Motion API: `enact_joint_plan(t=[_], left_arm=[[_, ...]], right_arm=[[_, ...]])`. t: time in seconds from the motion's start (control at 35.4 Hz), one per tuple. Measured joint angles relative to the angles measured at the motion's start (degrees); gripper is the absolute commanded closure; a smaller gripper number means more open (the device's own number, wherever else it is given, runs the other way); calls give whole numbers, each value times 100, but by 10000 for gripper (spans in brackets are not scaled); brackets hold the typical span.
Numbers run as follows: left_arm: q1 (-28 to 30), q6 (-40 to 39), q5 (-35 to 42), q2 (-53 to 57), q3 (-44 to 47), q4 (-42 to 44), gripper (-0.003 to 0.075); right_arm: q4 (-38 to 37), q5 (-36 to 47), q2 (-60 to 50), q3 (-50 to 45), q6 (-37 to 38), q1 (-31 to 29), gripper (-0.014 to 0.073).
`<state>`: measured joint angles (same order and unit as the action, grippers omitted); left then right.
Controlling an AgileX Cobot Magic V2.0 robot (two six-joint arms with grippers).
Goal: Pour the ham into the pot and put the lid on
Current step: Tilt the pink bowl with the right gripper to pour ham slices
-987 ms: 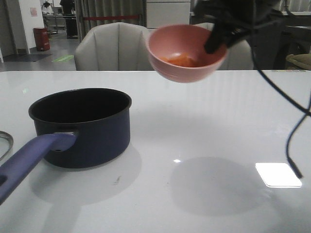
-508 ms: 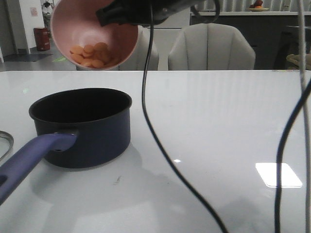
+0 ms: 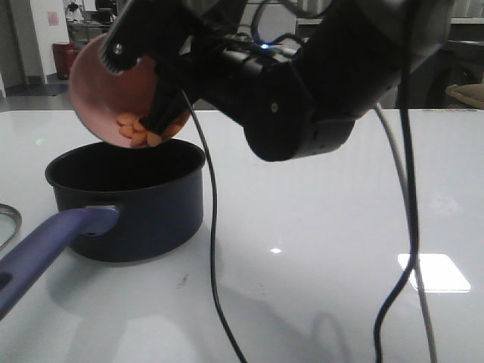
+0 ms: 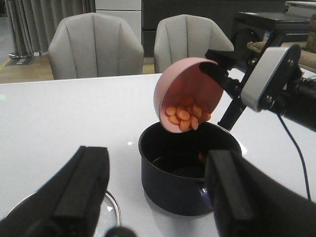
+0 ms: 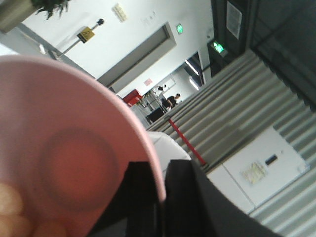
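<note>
At the far left edge of the table (image 3: pixel 340 189) a curved sliver of the lid (image 3: pixel 9 223) shows, flat on the surface and well clear of the pouring, presumably parked there until the pot needs covering. The left gripper (image 4: pixel 158 197) hovers near it with its fingers spread wide and nothing between them (idle, as far as I can judge, waiting for the lid step). Just right of the lid stands the pot (image 3: pixel 128 200), upright, its long handle (image 3: pixel 49 249) pointing toward the near left. Directly above its open mouth hangs the pink bowl (image 3: pixel 125 94), tipped steeply so the opening faces down toward the pot. The ham (image 3: pixel 144 132) has gathered at the bowl's lowest lip, on the verge of dropping in; one orange bit seems to lie inside the pot already. The right gripper (image 3: pixel 155 91) pinches the bowl's rim, one finger inside and one outside, which lets the wrist roll the bowl over.
</note>
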<state>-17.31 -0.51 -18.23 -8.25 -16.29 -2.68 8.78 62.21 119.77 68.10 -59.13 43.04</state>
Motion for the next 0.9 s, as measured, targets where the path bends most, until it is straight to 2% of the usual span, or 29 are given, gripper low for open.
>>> enact_joint_plan(t=[0.28,0.45,0.59,0.73,0.9], left_arm=[[0,0,0,0,0,0,264],[0,0,0,0,0,0,264],[0,0,0,0,0,0,264],[0,0,0,0,0,0,264],[0,0,0,0,0,0,264]], right_arm=[[-878,91,94,-45,-735,13,457],[-1053,131,94,-45,-1382,89,457],[-1104,155,94,-45,-1550,106,457],[-752,159,94,-45,-955,130,457],[651,159,-5,-45,943,216,457]])
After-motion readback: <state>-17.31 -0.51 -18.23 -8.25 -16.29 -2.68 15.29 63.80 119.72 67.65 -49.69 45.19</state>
